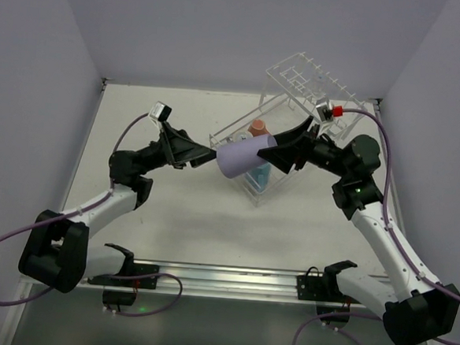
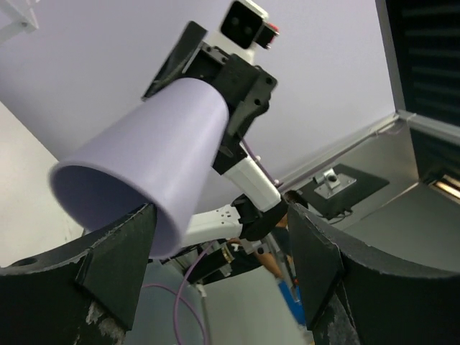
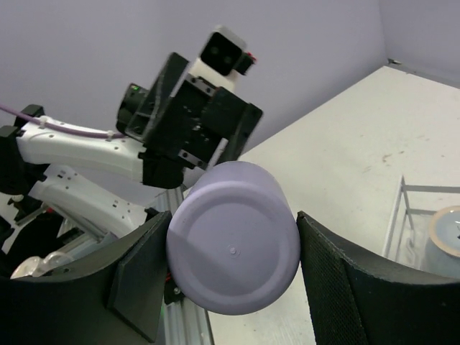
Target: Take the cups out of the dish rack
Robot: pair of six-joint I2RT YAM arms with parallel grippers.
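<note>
Lavender cup (image 1: 243, 159) clamped in right jaws above white table (image 1: 180, 208) (lilac-grey walls (image 1: 224, 30)), left jaws gaping at its rim.

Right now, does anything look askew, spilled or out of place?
The lavender cup hangs sideways in mid-air in front of the dish rack, its base pinched in the right claw, its mouth pointing into the open left claw. That looks like a handover, not a fault; nothing looks spilled or broken.

lavender cup (image 1: 243, 159): smooth, matt, even finish
dish rack (image 1: 300, 75): clear glossy plastic, thin bars
right gripper pads (image 3: 345, 287): black, matt, finely textured
table (image 1: 172, 216): off-white, matt, lightly scuffed
</note>
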